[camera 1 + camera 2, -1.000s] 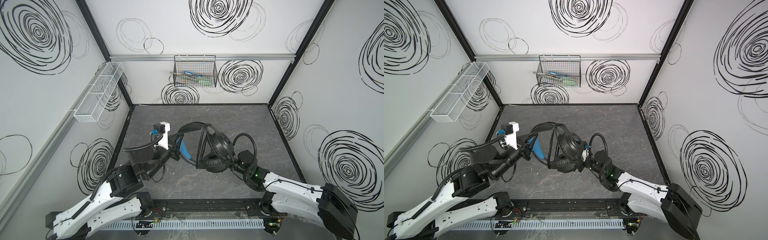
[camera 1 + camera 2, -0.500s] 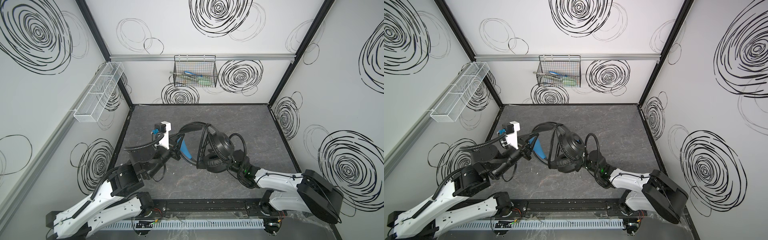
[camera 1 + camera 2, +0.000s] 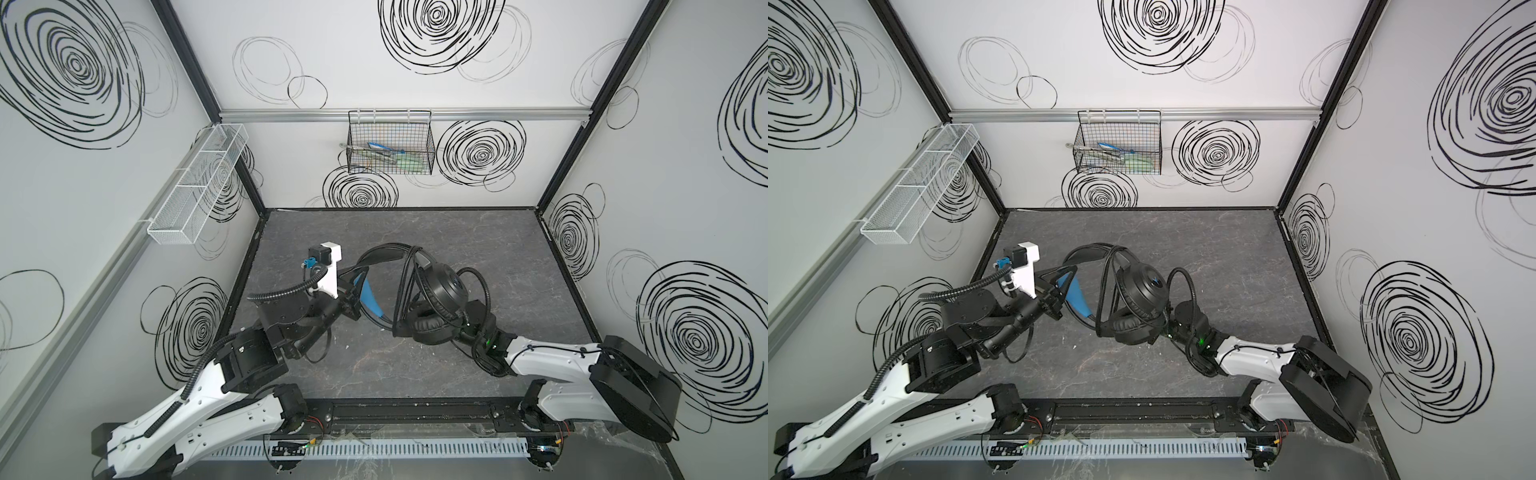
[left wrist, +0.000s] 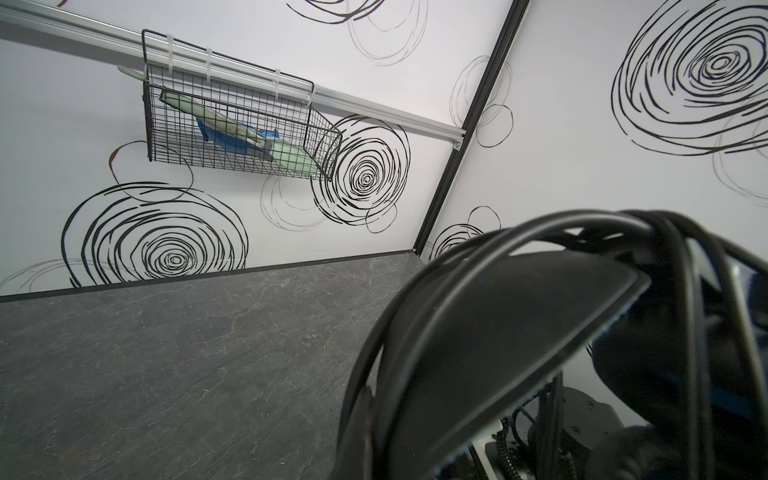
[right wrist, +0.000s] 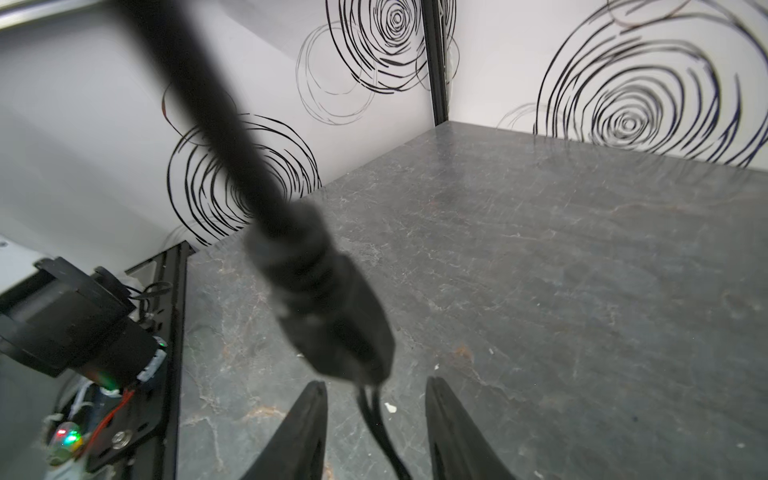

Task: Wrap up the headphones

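The black headphones [image 3: 442, 291] [image 3: 1142, 286] are held tilted above the middle of the table, upper earcup outward, blue strap [image 3: 370, 297] to the left. Thin cable loops [image 3: 405, 286] run over the headband. My left gripper [image 3: 352, 301] [image 3: 1057, 305] is shut on the headband's left end; the headband [image 4: 498, 332] fills the lower right of the left wrist view. My right gripper [image 3: 463, 328] [image 3: 1169, 328] sits low beside the lower earcup. In the right wrist view it [image 5: 375, 384] is open, fingers apart, with the thin cable [image 5: 374, 419] running between them and a blurred plug [image 5: 332, 316] just ahead.
A black wire basket [image 3: 390, 145] with tools hangs on the back wall. A white mesh tray [image 3: 199, 183] hangs on the left wall. The grey table [image 3: 415, 374] ends at a black rail [image 3: 395, 411] in front. Walls close in on three sides.
My right arm has folded lower and pushed its gripper left, up against the lower earcup. The left gripper and the headphones have stayed put.
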Available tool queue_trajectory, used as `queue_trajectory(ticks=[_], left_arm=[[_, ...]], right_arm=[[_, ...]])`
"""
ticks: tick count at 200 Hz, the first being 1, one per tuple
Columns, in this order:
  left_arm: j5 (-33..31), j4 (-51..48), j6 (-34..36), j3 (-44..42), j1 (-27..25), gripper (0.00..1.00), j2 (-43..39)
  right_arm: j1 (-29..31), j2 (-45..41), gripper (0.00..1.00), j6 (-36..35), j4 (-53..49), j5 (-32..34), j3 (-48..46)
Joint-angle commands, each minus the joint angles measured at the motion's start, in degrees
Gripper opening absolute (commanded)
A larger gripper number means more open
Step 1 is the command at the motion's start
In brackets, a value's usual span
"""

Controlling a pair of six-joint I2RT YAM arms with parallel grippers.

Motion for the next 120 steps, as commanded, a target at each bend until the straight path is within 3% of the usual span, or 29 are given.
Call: queue_trajectory(ticks=[1, 51, 120], left_arm=[[-0.1, 8.5, -2.2, 3.1, 0.6, 0.00, -0.8], [-3.9, 11.0, -4.1, 2.1, 0.8, 0.00, -1.4], [-13.4, 16.1, -8.0, -0.3, 0.8, 0.00, -1.2]], right_arm=[[0.2, -0.5, 0.33, 0.3, 1.8, 0.9, 0.0], [0.4, -0.4, 0.10, 0.5, 2.0, 1.3, -0.7], [4.6, -2.7, 0.02, 0.3, 3.5, 7.3, -3.5]])
